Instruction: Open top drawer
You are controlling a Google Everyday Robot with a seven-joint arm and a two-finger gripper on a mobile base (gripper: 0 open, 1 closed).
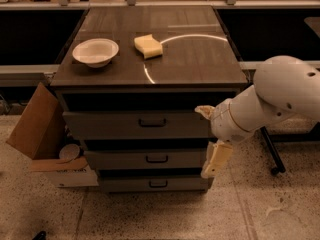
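Observation:
The top drawer (110,125) is the tallest grey front of the cabinet, with a small dark loop handle (152,122) at its centre. It sits flush, closed. My gripper (208,138) is at the right end of the drawer fronts, to the right of the handle and slightly below it. Its two pale fingers are spread apart, one (204,111) at the level of the top drawer and one (216,159) in front of the middle drawer. It holds nothing. My white arm (280,96) reaches in from the right.
Two shorter drawers (120,159) (125,184) lie below. On the cabinet top (200,59) sit a white bowl (95,51) and a yellow sponge (148,46). An open cardboard box (37,129) stands on the floor at the left. A dark wheeled leg (272,159) is at the right.

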